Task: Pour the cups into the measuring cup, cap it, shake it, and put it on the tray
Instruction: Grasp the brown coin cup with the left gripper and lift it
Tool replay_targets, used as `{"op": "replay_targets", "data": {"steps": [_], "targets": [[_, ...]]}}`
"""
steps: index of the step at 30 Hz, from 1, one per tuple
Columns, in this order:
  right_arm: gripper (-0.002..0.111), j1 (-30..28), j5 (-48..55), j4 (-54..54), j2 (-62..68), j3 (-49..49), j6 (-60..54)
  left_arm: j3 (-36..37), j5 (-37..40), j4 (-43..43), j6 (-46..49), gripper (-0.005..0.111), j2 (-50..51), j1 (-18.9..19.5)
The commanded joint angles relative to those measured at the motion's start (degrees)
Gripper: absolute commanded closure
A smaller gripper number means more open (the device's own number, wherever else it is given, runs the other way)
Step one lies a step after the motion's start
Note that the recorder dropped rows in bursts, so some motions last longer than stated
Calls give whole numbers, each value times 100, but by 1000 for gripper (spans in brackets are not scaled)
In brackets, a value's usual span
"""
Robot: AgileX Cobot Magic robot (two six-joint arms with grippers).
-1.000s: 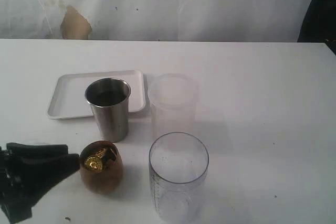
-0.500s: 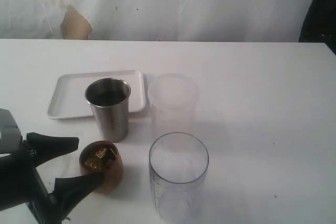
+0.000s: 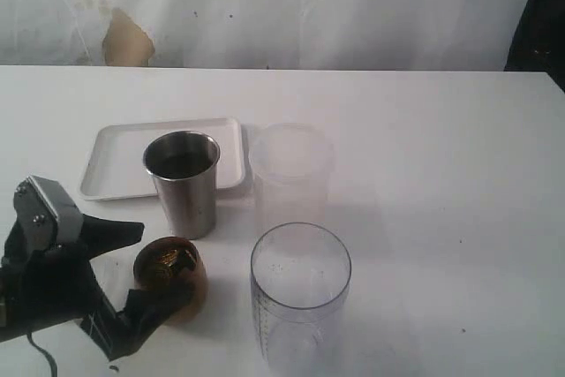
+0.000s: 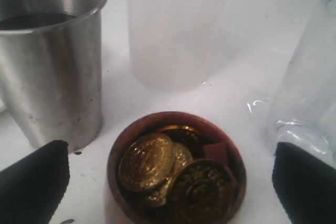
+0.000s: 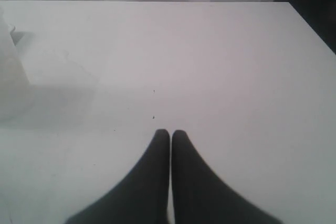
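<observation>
Left gripper [image 3: 157, 264] straddles the brown cup [image 4: 178, 169], jaws spread wide to grasp it; right gripper [image 5: 170, 135] sits clenched, empty.

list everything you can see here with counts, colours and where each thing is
table: 1, white, under everything
tray: 1, white, left side, behind the steel tumbler
steel tumbler: 1, shiny silver, upright at the tray's front edge
frosted tumbler: 1, milky translucent, right of the tray
measuring cup: 1, clear, no lid, in front of the frosted tumbler
brown cup: 1, glossy brown, in front of the steel tumbler
coins: several, gold, inside the brown cup
left fingers: 2, black, spread open either side of the brown cup
right fingers: 2, black, shut together over bare table
</observation>
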Motion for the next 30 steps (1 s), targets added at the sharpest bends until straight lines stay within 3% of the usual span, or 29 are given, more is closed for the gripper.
{"op": "replay_targets", "data": {"steps": [1, 8, 16, 30], "targets": [[107, 24, -83, -13, -35, 31, 10, -197, 119, -14, 33, 6, 507, -21], [107, 24, -83, -13, -35, 31, 10, -488, -227, 517, -236, 6, 1085, -21], [107, 24, -83, -13, -35, 31, 10, -868, 164, 1114, -778, 6, 1189, -21], [107, 24, -83, -13, -35, 31, 10, -931, 225, 1038, -751, 6, 1189, -21]]}}
